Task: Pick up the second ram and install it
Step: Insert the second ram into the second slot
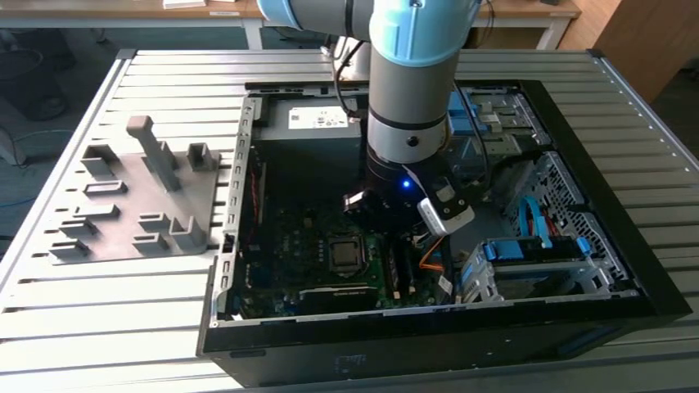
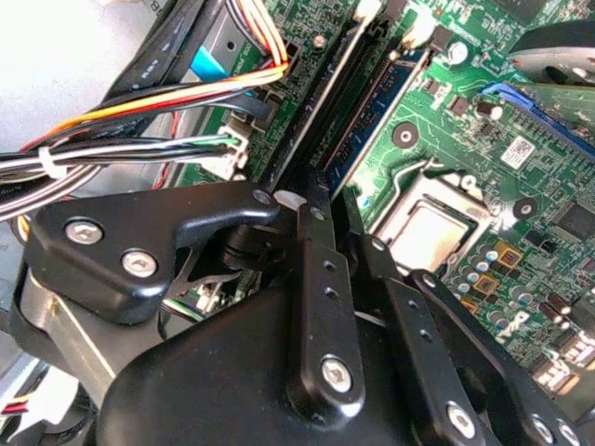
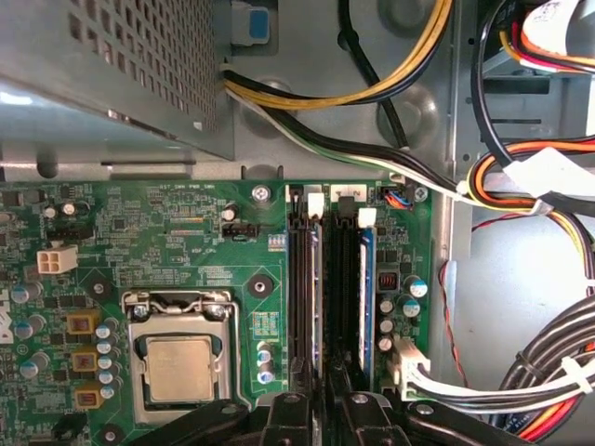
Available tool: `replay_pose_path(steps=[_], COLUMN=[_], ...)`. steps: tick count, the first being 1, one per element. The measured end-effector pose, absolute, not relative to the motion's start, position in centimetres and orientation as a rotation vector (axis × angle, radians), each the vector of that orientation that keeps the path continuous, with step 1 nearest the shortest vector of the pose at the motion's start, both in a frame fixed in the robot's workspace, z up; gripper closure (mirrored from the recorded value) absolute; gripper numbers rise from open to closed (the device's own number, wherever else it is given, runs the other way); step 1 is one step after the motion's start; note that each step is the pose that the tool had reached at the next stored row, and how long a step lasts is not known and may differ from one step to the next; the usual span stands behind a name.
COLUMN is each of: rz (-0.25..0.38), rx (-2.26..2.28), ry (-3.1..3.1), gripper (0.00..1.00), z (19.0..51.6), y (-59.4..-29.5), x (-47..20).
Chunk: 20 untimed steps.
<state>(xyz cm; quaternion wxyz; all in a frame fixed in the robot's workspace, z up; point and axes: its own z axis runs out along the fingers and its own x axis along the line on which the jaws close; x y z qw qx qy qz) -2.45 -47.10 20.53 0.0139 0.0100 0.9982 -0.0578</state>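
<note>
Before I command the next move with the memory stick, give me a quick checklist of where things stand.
1. Gripper lined up with the memory slots: ok, it sits at their end in the first wrist view.
2. Second ram held in the gripper: cannot tell.
3. Another memory stick already seated: ok, it stands in the slot nearest the cables.
4. Cables off the slots: ok, they lie beside the board, none crossing the slots.
5. Slot latches open: cannot tell.
6. Processor socket away from the gripper: ok.

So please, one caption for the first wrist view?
Black gripper above the black memory slots, beside the silver processor on the green motherboard.
</note>
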Motion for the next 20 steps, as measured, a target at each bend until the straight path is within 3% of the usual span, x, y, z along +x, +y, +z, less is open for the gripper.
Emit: replay_pose_path(steps=[10,14,20], rz=[-0.181,-0.189,-0.194], rx=[0.032,0.032,0.032], ry=[3.108,3.108,3.107], gripper=[0.79,0.90,0.90], z=[23.8,23.9,24.0], y=[-46.5,-45.7,-45.4], x=[-2.5,-2.5,-2.5])
